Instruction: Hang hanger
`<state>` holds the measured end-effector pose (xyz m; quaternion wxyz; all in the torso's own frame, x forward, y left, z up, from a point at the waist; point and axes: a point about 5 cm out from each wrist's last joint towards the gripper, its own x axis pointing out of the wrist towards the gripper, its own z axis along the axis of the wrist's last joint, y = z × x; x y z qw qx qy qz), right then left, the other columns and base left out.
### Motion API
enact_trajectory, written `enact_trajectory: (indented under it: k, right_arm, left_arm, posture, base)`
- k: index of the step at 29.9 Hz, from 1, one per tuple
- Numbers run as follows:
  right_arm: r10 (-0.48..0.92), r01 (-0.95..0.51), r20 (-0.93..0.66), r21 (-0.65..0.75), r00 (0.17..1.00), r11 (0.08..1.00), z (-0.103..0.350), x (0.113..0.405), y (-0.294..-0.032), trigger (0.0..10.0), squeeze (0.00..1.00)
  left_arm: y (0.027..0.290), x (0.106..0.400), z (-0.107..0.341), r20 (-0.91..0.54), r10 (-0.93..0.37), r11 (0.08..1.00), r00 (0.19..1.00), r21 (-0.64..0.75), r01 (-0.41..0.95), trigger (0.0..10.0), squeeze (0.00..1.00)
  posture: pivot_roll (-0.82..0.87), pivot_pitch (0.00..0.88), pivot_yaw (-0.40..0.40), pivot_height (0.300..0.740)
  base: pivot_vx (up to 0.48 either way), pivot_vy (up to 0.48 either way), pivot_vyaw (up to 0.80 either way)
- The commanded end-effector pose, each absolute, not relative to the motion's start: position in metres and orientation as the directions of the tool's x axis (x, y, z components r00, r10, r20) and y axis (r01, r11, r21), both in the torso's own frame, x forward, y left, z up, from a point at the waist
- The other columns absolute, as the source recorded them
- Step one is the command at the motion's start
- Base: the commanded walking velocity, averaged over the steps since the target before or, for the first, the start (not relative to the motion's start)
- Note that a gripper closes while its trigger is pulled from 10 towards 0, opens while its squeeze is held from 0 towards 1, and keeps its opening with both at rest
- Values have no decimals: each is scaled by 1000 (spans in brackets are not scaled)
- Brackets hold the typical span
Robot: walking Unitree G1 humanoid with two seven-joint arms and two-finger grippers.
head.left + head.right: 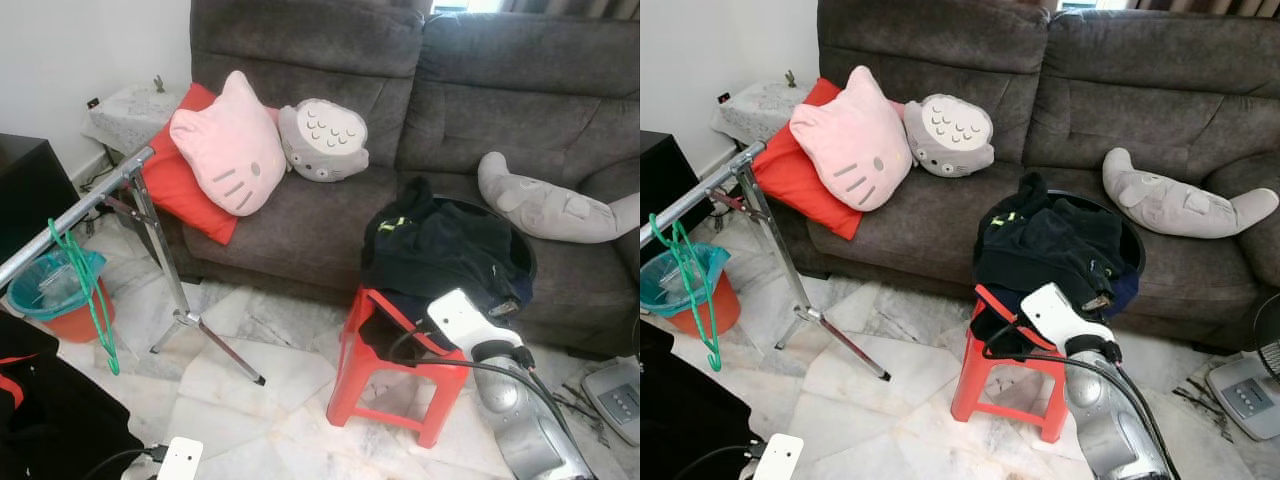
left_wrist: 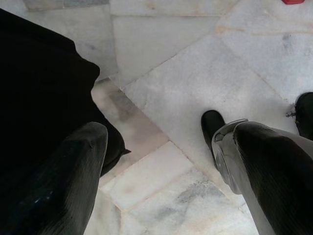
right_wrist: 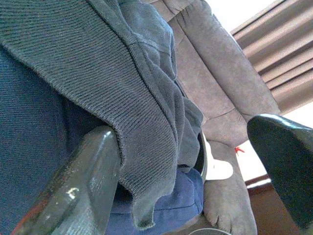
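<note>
A green hanger [image 1: 86, 290] hangs from the metal rail [image 1: 75, 215] of a clothes rack at the left. A heap of dark clothes [image 1: 440, 250] fills a black basket on a red stool [image 1: 385, 375]. My right arm [image 1: 505, 395] reaches up to the front of that heap. In the right wrist view my right gripper [image 3: 190, 147] is open. One of its fingers [image 3: 88, 171] lies under the hem of a dark grey knit garment [image 3: 98, 73]. My left gripper [image 2: 168, 161] hangs open over the marble floor beside black cloth [image 2: 44, 98].
A grey sofa [image 1: 480, 100] spans the back with a pink cat cushion [image 1: 228, 145], a grey round cushion [image 1: 322, 140], a red cushion [image 1: 180, 185] and a grey plush [image 1: 560, 205]. An orange-red bin with a teal liner [image 1: 50, 285] stands left. The rack's leg [image 1: 205, 335] crosses the floor.
</note>
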<state>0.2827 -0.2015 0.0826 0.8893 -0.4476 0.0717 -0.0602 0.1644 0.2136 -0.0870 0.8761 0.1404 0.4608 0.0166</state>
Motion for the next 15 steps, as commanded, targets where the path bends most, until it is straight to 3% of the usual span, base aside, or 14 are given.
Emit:
enact_trajectory:
  k: [1,11,15]
  right_arm:
    - [-181,60,-60,-804,982,592,85,288,-204,10000,0]
    - [-153,70,-26,-808,988,585,88,301,-200,10000,0]
    - [-128,0,-93,-807,987,591,79,302,-196,10000,0]
  left_arm:
    - [213,159,-90,-818,164,959,552,262,104,10000,0]
    - [212,158,-90,-818,164,960,551,262,103,10000,0]
    - [211,159,-90,-818,162,960,552,260,105,10000,0]
  posture:
    - [-16,0,-45,740]
    - [-12,0,-44,740]
    - [-12,0,-44,740]
  base:
    - [0,0,0]
    - [0,0,0]
    - [0,0,0]
